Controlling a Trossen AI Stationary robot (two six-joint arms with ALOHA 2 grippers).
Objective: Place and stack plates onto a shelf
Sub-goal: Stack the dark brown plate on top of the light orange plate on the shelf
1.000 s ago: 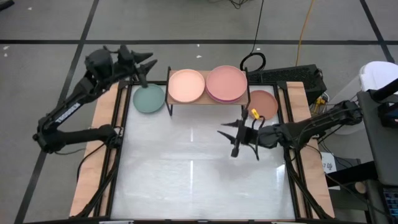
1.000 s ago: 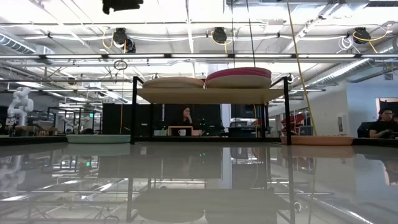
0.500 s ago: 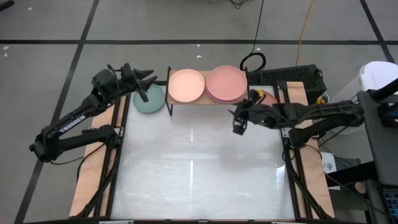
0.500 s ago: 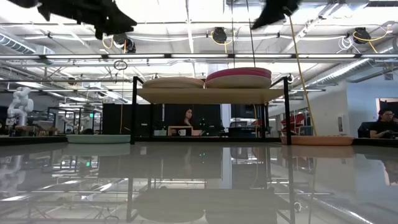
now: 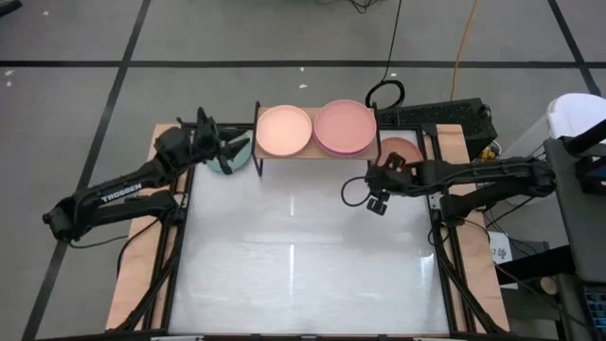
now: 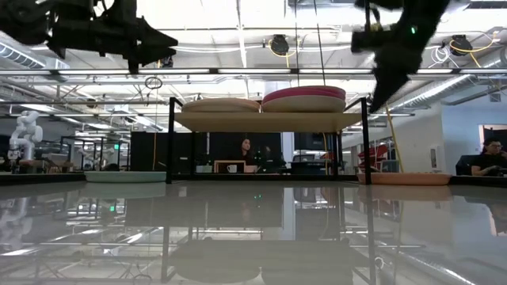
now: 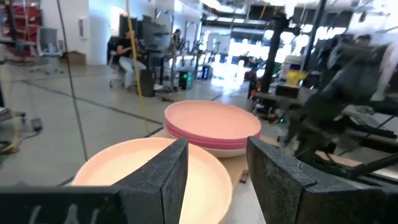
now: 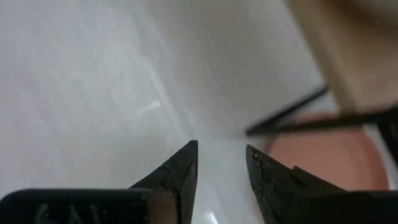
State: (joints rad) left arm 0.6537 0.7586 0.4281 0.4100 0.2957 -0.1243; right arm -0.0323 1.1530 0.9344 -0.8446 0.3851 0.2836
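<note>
Over teal plate [image 5: 230, 154], left gripper [image 5: 224, 150] now lower; right gripper [image 5: 371, 201] retreated.

White lettering "TROSSEN" showing along the left arm's forearm link [image 5: 133, 188] in the high view. Pale letters, cropped at the frame edge and not readable, appearing on the left wrist's black housing [image 7: 62, 207] and on the right wrist's housing [image 8: 68, 210]. Nothing else readable anywhere.

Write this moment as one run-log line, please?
left pincer: open, empty, over teal plate | right pincer: open, empty, near salmon plate | shelf: peach plate, pink stack
</note>
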